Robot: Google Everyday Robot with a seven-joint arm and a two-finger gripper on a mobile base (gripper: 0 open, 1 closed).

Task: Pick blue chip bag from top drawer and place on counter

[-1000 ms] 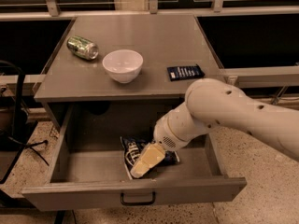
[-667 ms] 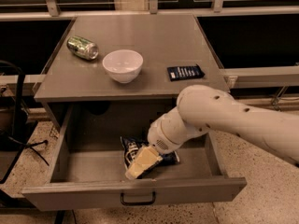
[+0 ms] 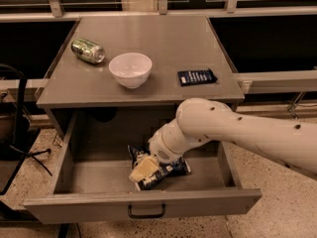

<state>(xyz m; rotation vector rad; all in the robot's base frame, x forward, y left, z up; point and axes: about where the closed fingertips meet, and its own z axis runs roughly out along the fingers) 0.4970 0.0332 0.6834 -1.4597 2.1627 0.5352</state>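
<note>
Since earlier, gripper (image 3: pixel 144 168) edged left; sits lower centre on bag (image 3: pixel 168 171) in open drawer (image 3: pixel 198 198); grasp: cannot tell. White arm (image 3: pixel 237 128) covers bag's top. On counter (image 3: pixel 153 33), upper frame: can (image 3: pixel 87 50), bowl (image 3: pixel 130 69), packet (image 3: pixel 196 77).

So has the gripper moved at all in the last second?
Yes. The gripper has drifted slightly left, judged against the black handle of the top drawer, staying low over the blue chip bag.
</note>
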